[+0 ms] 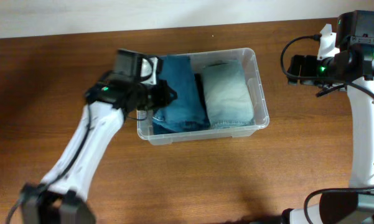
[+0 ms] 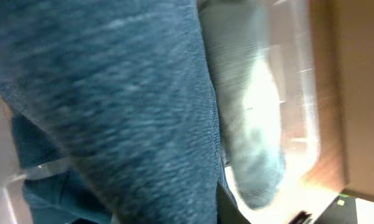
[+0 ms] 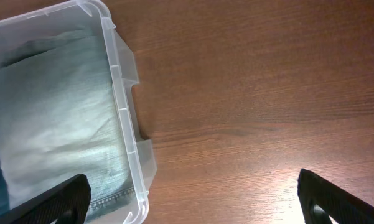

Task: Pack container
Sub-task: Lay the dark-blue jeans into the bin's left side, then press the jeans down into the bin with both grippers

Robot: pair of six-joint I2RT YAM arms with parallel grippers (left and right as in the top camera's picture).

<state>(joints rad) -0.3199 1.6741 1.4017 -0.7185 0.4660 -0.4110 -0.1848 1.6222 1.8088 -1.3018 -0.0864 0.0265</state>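
Note:
The clear plastic container (image 1: 260, 82) stands on the wooden table and holds two folded garments side by side. Dark blue jeans (image 1: 182, 93) lie in its left half and pale washed jeans (image 1: 228, 96) in its right half. My left gripper (image 1: 162, 97) is above the container at the left wall, against the blue jeans. In the left wrist view the blurred blue jeans (image 2: 124, 106) fill the frame and hide the jaws, with the pale jeans (image 2: 249, 137) beyond. My right gripper (image 3: 190, 208) is open and empty over bare table, right of the container rim (image 3: 121, 106).
The pale jeans (image 3: 50, 124) show through the container's open top in the right wrist view. The right arm (image 1: 336, 59) hangs near the table's far right edge. A pale wall runs along the back of the table.

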